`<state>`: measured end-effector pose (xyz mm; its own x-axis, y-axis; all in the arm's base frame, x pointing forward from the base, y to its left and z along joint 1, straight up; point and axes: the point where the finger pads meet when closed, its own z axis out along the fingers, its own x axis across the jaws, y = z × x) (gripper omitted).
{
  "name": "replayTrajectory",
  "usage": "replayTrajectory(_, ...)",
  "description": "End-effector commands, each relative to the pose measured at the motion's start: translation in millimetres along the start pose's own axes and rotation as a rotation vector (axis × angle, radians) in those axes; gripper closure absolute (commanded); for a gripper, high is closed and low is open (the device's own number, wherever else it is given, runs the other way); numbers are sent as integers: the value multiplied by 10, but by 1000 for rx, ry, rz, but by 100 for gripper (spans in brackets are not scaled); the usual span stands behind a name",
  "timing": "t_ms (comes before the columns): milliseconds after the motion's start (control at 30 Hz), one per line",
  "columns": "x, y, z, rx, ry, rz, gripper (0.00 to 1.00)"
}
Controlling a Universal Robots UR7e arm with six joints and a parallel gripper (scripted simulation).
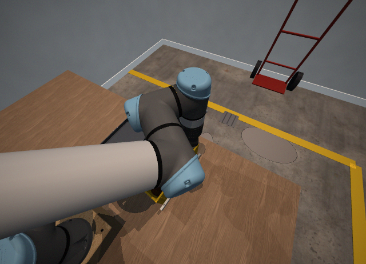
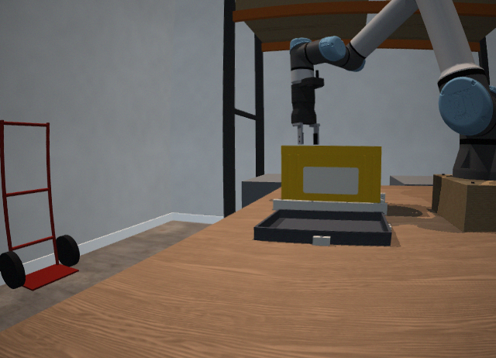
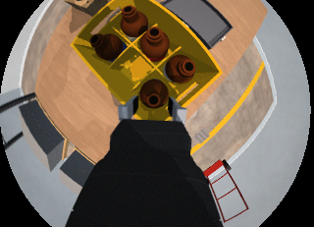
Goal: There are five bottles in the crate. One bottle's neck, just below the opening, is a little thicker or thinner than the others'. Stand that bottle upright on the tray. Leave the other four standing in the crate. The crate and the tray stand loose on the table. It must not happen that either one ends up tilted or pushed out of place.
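The yellow crate (image 2: 291, 173) (image 3: 96, 68) (image 1: 151, 196) stands on the table; its walls hide the bottles in the exterior view. In the wrist view, five brown bottles stand in it: one (image 3: 154, 93) at the near end, one (image 3: 180, 69) at the right, one (image 3: 154, 43) in the middle, one (image 3: 133, 22) at the far end and one (image 3: 107, 46) at the left. I cannot tell which neck differs. My gripper (image 2: 308, 141) (image 3: 153, 102) is open and empty; its fingertips are just above crate-rim height, on either side of the nearest bottle's neck in the wrist view. The dark tray (image 2: 286, 235) (image 3: 198, 15) is empty.
One crate compartment (image 3: 134, 70) holds no bottle. Pale strips (image 2: 328, 205) lie along the crate's base, between crate and tray. A white block (image 2: 321, 240) touches the tray's front. My arm hides most of the crate and tray in the top view. A red hand truck (image 1: 269, 83) (image 2: 49, 276) stands on the floor.
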<state>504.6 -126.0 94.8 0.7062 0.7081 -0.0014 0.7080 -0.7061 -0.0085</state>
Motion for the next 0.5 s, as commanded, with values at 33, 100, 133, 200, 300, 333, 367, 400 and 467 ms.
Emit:
replayTrajectory(33, 1, 4, -3, -2, 1, 0, 0)
replayTrajectory(100, 1, 4, 1, -2, 1, 0, 0)
replayTrajectory(133, 1, 4, 4, -2, 1, 0, 0)
replayTrajectory(200, 1, 4, 11, -2, 1, 0, 0)
replayTrajectory(300, 1, 4, 27, -2, 1, 0, 0)
replayTrajectory(333, 1, 4, 34, -2, 1, 0, 0)
replayTrajectory(367, 1, 4, 41, -2, 1, 0, 0)
replayTrajectory(400, 1, 4, 48, -2, 1, 0, 0)
replayTrajectory(467, 1, 4, 48, -2, 1, 0, 0)
